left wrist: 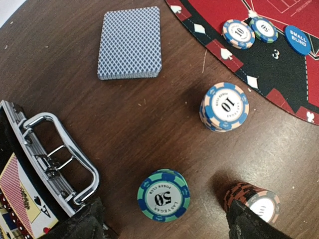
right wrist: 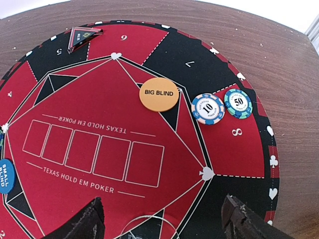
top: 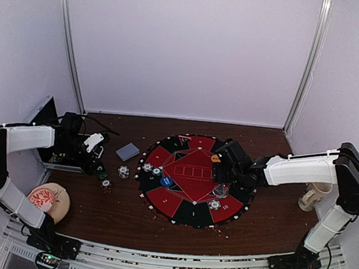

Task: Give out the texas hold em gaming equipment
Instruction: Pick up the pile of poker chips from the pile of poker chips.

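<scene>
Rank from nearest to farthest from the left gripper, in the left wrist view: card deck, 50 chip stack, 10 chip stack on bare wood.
1. 50 chip stack, just ahead of the left gripper.
2. 10 chip stack, ahead and to the right.
3. Card deck, farthest, ahead and left.

Dark wood-grain table (left wrist: 149,129), matt felt-like mat (right wrist: 99,109), shiny metal case handle (left wrist: 75,147), smooth glossy plastic poker chips (left wrist: 163,195)
</scene>
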Tool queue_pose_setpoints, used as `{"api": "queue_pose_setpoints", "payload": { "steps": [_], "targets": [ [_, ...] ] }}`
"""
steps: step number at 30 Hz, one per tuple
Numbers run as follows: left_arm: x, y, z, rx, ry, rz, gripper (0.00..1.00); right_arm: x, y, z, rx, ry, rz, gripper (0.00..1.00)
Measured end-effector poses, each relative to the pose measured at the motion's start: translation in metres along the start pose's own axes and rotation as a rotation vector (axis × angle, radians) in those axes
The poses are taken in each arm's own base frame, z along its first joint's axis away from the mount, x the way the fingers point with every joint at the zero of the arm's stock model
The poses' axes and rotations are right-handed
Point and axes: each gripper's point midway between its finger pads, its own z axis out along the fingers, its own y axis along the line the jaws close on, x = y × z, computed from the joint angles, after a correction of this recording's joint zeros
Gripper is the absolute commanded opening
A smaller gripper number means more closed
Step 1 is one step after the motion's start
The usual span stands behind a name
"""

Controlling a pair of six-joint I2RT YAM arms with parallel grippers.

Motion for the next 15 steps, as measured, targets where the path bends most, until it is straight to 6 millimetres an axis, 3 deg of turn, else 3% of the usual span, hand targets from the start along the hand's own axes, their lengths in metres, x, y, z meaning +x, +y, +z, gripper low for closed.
{"api": "queue_pose_setpoints", "payload": {
  "steps": [15],
  "targets": [
    [0.018, 0.001, 0.028, 0.035, 0.067, -0.025, 0.72, 0.001, 0.0, 0.001, -0.005, -0.008, 0.003, 0.83]
  ]
}}
